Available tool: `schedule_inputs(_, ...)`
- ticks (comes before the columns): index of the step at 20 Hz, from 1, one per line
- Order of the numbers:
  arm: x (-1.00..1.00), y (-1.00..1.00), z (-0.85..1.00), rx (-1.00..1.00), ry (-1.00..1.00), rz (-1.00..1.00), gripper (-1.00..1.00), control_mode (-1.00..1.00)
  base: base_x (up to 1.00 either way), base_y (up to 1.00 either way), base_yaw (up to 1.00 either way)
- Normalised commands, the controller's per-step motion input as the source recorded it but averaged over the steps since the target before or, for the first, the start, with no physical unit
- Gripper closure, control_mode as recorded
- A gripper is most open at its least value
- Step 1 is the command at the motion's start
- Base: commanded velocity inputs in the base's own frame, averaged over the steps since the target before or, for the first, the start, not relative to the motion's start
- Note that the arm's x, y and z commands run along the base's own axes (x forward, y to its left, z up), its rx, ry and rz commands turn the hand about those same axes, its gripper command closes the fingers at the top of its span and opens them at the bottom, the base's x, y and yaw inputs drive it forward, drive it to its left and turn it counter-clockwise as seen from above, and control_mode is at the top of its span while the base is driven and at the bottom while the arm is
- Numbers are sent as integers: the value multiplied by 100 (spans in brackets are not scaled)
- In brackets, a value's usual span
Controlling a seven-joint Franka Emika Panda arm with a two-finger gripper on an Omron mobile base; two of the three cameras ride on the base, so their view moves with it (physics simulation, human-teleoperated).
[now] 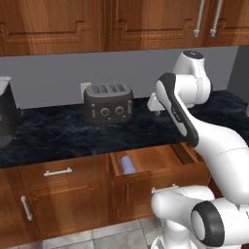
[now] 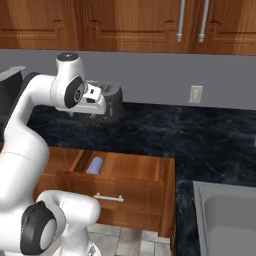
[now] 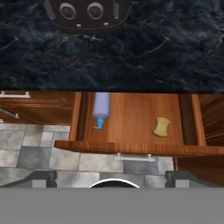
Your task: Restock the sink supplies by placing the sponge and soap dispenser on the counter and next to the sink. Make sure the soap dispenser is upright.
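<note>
The soap dispenser [image 3: 101, 107] is a pale lavender bottle with a blue pump. It lies on its side at the left of the open wooden drawer [image 3: 140, 113], and also shows as a lavender shape [image 1: 128, 164] [image 2: 95, 164]. A yellow sponge [image 3: 161, 127] lies in the same drawer, to the right. My gripper [image 3: 111, 179] hangs open and empty above the black counter [image 1: 58, 131] near its front edge, looking down into the drawer. The hand [image 1: 155, 104] [image 2: 86, 115] sits well out from the toaster. The grey sink [image 2: 225, 215] is at the far right.
A dark toaster [image 1: 108, 103] [image 2: 114, 102] stands on the counter against the wall. A black appliance [image 1: 6, 112] stands at the left end. The pulled-out drawer juts into the floor space below the counter edge. Wooden wall cabinets hang overhead.
</note>
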Motion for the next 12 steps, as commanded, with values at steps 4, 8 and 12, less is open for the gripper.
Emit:
schedule_inputs(4, 0, 0, 0, 0, 0, 0, -100, 100, 0, -35, -3)
schedule_inputs(8, 0, 0, 0, 0, 0, 0, -100, 100, 11, -12, -8)
schedule_inputs(12, 0, 0, 0, 0, 0, 0, -100, 100, 36, -35, -13)
